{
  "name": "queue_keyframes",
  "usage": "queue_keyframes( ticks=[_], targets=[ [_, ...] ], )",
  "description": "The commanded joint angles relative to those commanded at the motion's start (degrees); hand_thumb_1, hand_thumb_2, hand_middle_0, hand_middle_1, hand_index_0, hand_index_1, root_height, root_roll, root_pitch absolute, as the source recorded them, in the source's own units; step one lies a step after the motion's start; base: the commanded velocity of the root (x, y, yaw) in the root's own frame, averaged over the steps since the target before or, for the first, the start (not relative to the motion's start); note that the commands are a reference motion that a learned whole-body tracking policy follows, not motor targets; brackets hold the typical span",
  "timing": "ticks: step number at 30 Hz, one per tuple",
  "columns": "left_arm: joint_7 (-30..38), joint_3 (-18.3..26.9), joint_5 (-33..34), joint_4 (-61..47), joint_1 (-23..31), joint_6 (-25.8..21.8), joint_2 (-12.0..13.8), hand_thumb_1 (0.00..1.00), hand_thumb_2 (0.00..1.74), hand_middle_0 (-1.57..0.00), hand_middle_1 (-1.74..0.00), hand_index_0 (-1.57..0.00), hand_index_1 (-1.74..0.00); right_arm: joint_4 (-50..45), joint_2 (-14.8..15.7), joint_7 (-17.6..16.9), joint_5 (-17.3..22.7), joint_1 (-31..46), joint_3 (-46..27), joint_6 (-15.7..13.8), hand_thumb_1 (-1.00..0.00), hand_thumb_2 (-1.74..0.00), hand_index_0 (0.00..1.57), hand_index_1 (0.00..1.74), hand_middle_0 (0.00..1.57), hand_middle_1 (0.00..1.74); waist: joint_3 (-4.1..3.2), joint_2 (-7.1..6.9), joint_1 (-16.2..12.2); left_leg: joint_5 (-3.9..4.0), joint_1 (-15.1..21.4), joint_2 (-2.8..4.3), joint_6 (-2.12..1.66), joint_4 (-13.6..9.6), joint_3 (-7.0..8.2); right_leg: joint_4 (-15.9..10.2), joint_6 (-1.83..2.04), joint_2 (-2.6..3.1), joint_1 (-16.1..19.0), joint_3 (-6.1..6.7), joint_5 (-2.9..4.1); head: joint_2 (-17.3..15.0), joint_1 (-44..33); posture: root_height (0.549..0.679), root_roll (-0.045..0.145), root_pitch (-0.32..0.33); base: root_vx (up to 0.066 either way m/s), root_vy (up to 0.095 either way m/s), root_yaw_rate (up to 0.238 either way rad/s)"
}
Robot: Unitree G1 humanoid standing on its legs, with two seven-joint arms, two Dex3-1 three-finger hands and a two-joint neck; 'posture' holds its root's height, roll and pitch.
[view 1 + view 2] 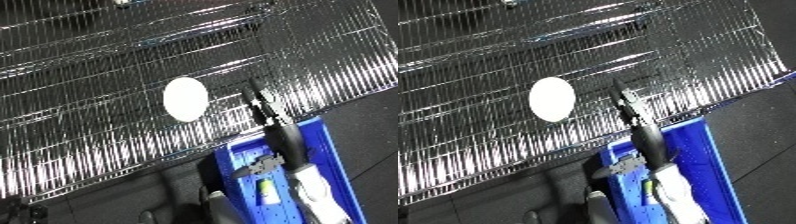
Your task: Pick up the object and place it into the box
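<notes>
A white oval object (186, 98) lies on a chrome wire shelf (89, 75). My right hand (282, 137) reaches up from the lower right, and its black fingers (258, 102) stretch straight past the shelf's front edge. The hand is open and holds nothing. It stands just right of the object, with a small gap between them. Its white forearm (313, 192) passes over the blue bin (335, 150), which sits below the shelf's front edge at the lower right. My left hand does not show.
The wire shelf fills most of both views and has a raised wire rim along its front. Dark floor (762, 115) lies to the right of the bin. A dark shape (209, 192) sits against the bin's left side.
</notes>
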Motion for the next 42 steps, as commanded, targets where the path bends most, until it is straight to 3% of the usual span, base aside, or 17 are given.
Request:
queue_keyframes(
  ticks=[11, 24, 42],
  targets=[
    [0.21, -1.29, -0.24, -0.67, -0.41, 1.55, 0.12, 1.0, 1.74, -1.57, -1.74, -1.57, -1.74, 2.7, 0.44, -0.12, 1.37, -4.27, 1.28, 1.16, 0.0, 0.0, 0.0, 0.0, 0.0, 0.0, 0.44, 0.54, 0.85, -0.48, -1.78, -0.32, 0.28, 2.98, 0.03, 3.09, -0.35, -0.08, -2.22, -0.29, -0.58, 1.56, 1.76, 0.591, 0.057, -0.042, 0.043, 0.01, 0.067],
    [1.2, -2.81, -1.15, -1.53, -1.7, 1.95, 1.16, 1.0, 1.74, -1.57, -1.74, -1.57, -1.74, 4.36, 0.2, -2.34, 5.02, -11.66, 1.66, 3.03, 0.0, 0.0, 0.0, 0.0, 0.0, 0.0, 1.82, 1.33, 1.74, -0.5, -5.14, -0.71, 0.51, 5.74, -0.04, 5.92, -0.7, -0.07, -5.59, -0.93, -0.88, 7.15, 4.68, 0.58, 0.058, -0.033, 0.008, -0.003, 0.05],
    [3.82, -4.72, -1.85, -2.32, -4.45, 0.71, 1.82, 1.0, 1.74, -1.57, -1.74, -1.57, -1.74, 9.09, -1.51, -6.27, 2.82, -19.48, 4.31, 5.66, 0.0, 0.0, 0.0, 0.0, 0.0, 0.0, 1.9, 1.99, 2.76, -0.6, -10.6, -0.84, 0.59, 8.26, -0.38, 7.92, -1.03, -0.23, -10.66, -1.84, -1.01, 11.54, 7.4, 0.571, 0.057, 0.021, -0.02, -0.007, 0.035]
  ],
)
